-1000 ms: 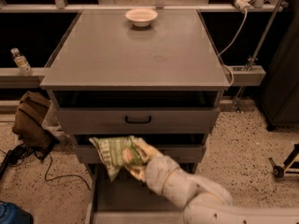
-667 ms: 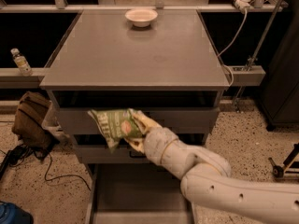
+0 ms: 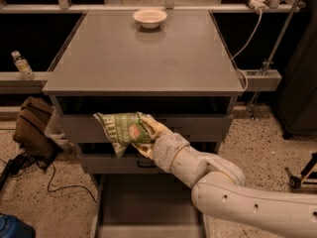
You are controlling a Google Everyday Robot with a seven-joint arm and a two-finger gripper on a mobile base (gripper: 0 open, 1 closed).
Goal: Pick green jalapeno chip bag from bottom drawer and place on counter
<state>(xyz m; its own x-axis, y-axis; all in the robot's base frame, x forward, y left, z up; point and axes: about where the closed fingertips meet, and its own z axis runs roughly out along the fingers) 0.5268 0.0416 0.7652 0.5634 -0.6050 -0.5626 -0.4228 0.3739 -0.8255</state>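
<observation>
Plainly, the gripper (image 3: 142,133) is clamped on the bag (image 3: 119,129), which hangs just below the counter's (image 3: 143,63) front edge, its long axis roughly parallel to that edge. The countertop lies above and beyond.

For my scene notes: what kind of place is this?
Probably a lab or workshop: grey metal drawer cabinet, loose cables on speckled floor. The hand holds the green chip bag before the closed drawers.
</observation>
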